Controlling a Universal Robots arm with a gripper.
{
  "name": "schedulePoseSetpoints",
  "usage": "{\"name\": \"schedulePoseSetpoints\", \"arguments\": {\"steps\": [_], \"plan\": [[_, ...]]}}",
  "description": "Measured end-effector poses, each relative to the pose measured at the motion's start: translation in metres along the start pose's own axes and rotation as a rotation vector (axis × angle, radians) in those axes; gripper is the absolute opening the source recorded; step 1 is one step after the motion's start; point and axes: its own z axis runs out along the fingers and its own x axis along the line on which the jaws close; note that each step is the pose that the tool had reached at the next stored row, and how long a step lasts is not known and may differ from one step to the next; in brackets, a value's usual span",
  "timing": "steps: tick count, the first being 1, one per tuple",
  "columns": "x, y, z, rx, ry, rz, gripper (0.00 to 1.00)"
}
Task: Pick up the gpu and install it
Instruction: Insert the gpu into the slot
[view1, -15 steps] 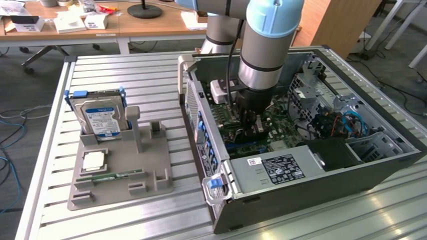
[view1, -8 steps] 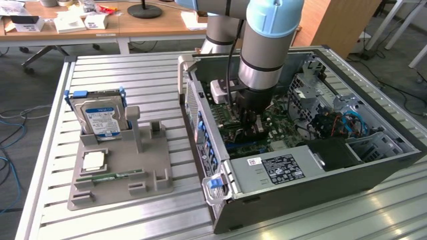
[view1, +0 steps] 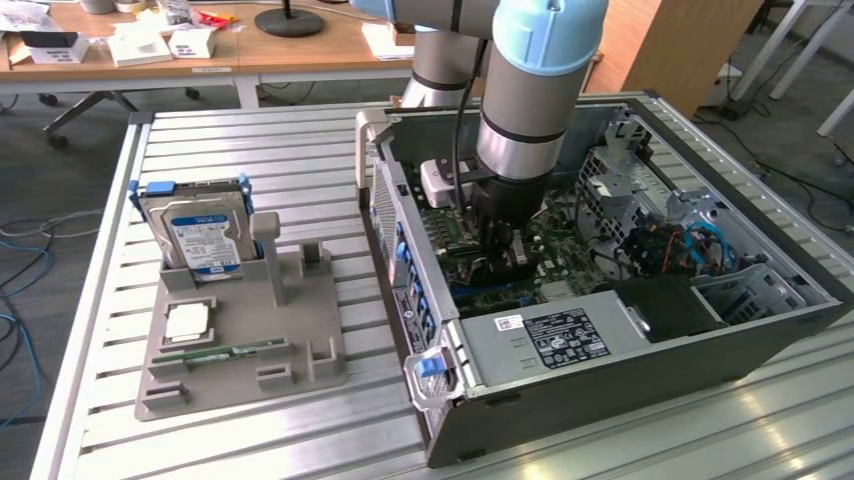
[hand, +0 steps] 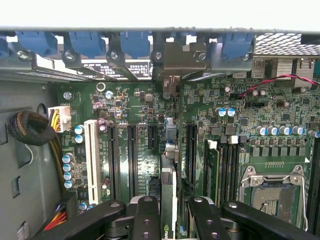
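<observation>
The gpu is seen edge-on in the wrist view, a thin card standing upright over the green motherboard. It runs between black expansion slots toward the case's rear wall, where its metal bracket end sits among the blue slot clips. My gripper is shut on the gpu, with one black finger on each side of it. In the exterior view the gripper reaches down into the open computer case, low over the motherboard, and hides most of the card.
A grey holder on the slatted table carries a blue-labelled hard drive, a green memory stick and a square chip. Inside the case are the power supply, a white slot, the CPU socket and a cable bundle.
</observation>
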Motion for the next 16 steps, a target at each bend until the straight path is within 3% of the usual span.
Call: {"name": "schedulePoseSetpoints", "arguments": {"steps": [3, 4, 10, 16], "plan": [[0.000, -0.0001, -0.0003, -0.0001, 0.0009, 0.000, 0.33], [0.000, -0.0001, -0.0004, -0.0001, 0.0011, 0.000, 0.40], [0.000, -0.0002, -0.0021, -0.0003, 0.0014, 0.000, 0.40], [-0.001, -0.0012, -0.0145, -0.0001, 0.0012, 0.000, 0.40]]}}
